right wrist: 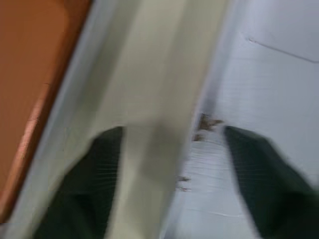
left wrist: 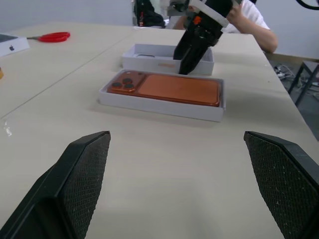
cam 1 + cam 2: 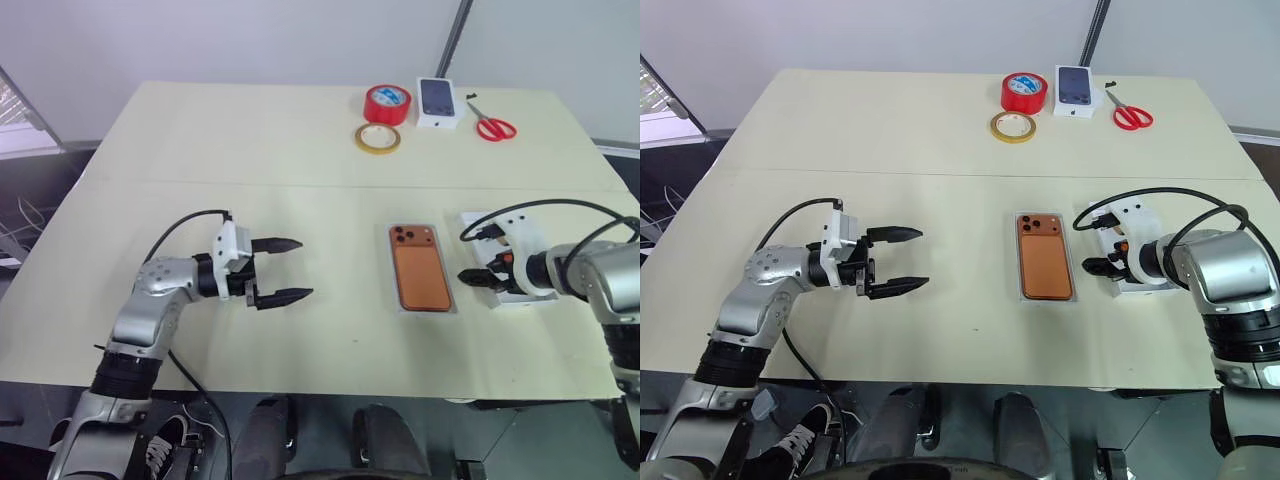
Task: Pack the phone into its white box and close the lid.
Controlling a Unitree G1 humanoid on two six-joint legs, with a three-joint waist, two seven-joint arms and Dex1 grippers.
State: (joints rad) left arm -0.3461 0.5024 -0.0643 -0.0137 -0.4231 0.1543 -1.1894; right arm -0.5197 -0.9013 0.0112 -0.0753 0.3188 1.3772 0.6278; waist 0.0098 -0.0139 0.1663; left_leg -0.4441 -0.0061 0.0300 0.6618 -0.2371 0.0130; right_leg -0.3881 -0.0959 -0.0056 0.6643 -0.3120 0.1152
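Nearest you, your left gripper [image 3: 285, 269] hovers above bare table [image 3: 300, 340] with its fingers spread wide and nothing between them, pointing across toward the phone. It is well apart from everything, so it is no threat where it is.

Just beyond, in the middle, the phone [image 3: 420, 267] lies camera side up, already seated in the white box [image 2: 164, 105], whose rim shows all round it. Packing looks done; closing is what remains.

Beside the box on your right sits the lid [image 2: 149, 59], open side up, apart from the box by a strip of table. Your right gripper [image 1: 169, 149] is tilted down at the lid's near wall, one finger over the strip of table and the other inside the lid. The jaws straddle that wall partway closed; you cannot tell from here whether they have a grip on it.

The risks, as I judge them: a thin wall pinched at one edge could slip or let the lid swing when lifted, and it must be turned over before it fits. Push sideways while closing and the lid could shove into the box and shift the phone.

At the far edge, the red tape roll [image 3: 387, 103], the yellow tape ring [image 3: 377, 138], the small pictured box [image 3: 439, 102] and the scissors [image 3: 491, 124] are well out of your way
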